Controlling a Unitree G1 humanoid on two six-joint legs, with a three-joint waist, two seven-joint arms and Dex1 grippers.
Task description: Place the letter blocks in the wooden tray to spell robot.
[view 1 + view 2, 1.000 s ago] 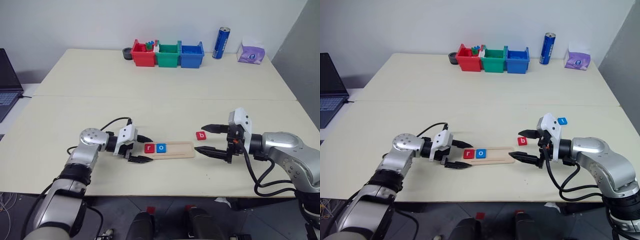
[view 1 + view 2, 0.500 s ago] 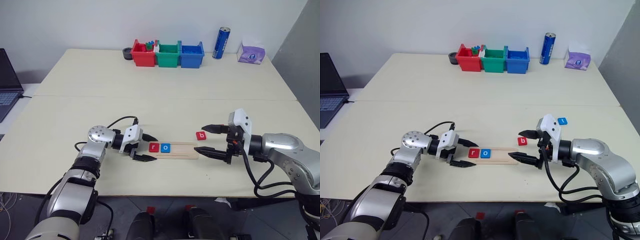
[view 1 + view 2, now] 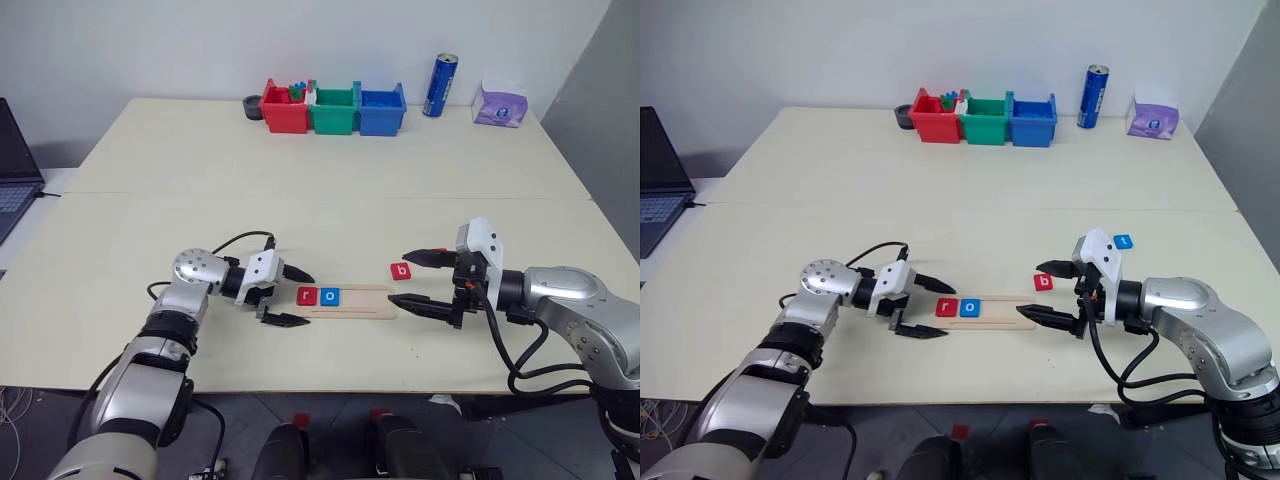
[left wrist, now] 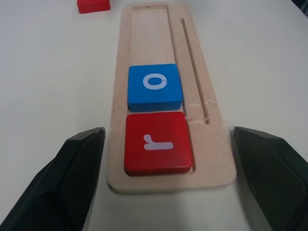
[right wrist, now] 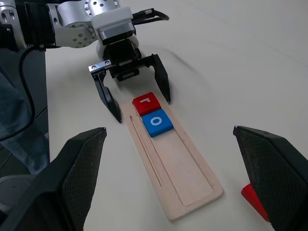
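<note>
The tray (image 3: 345, 300) is laid on the near desk (image 3: 300, 220), with red r (image 3: 305, 295) and blue o (image 3: 326, 295) seated at its left end. Left fingers (image 3: 291, 298) are spread at that end, empty; right fingers (image 3: 415, 279) are spread at the other. Red b (image 3: 401, 270) lies just beyond, blue t (image 3: 1123, 241) farther right. Bins (image 3: 334, 108) are set at the far edge.

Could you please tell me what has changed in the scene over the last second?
The left gripper shifted toward the wooden tray, nudging it with its r block and o block slightly rightward. The right gripper, open, and the b block stayed put.
</note>
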